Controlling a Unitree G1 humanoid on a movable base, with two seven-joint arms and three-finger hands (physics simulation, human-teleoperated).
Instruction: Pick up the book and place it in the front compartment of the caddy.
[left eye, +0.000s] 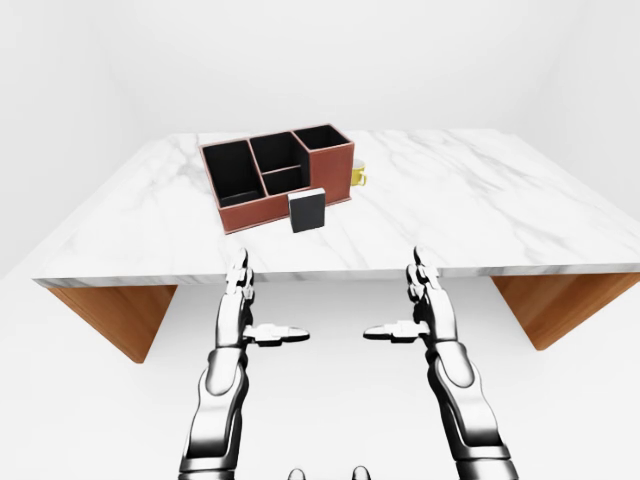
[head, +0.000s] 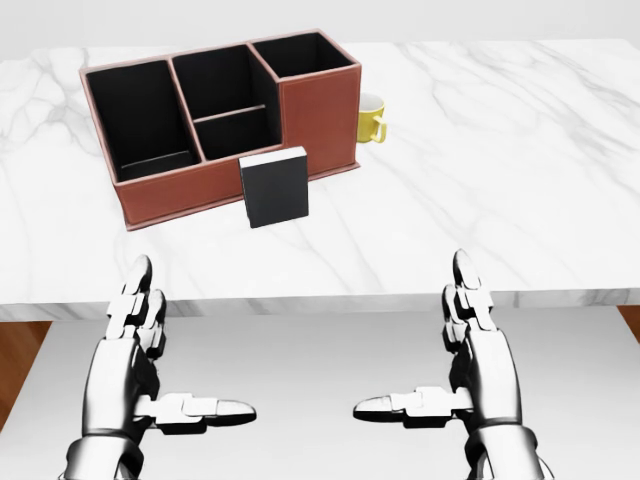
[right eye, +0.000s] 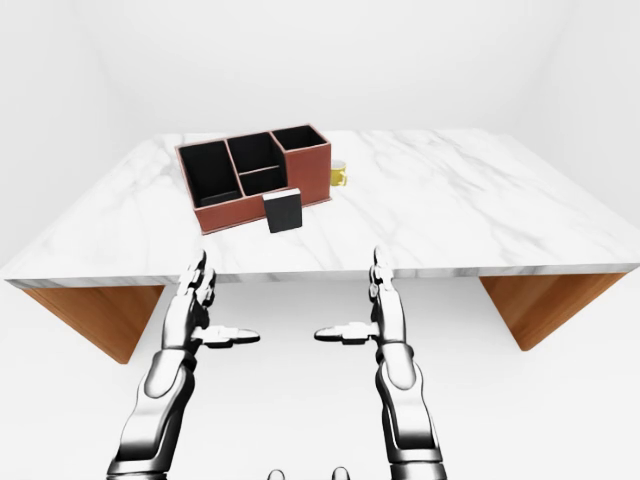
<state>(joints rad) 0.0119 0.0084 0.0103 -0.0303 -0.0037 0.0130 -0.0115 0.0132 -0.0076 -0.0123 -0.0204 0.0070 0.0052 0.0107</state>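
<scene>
Book (head: 274, 187): dark, upright on the marble table (head: 500, 180), standing just beside the caddy's (head: 215, 180) long wall nearest the table's near edge; contact not resolvable. Yellow mug (head: 371, 117) beside the caddy's right end. Left hand (head: 150, 350) and right hand (head: 465, 345) both hover below the table's near edge in the head view, well apart from the book, fingers extended, thumbs pointing inward toward each other. Both hands empty, touching nothing.
</scene>
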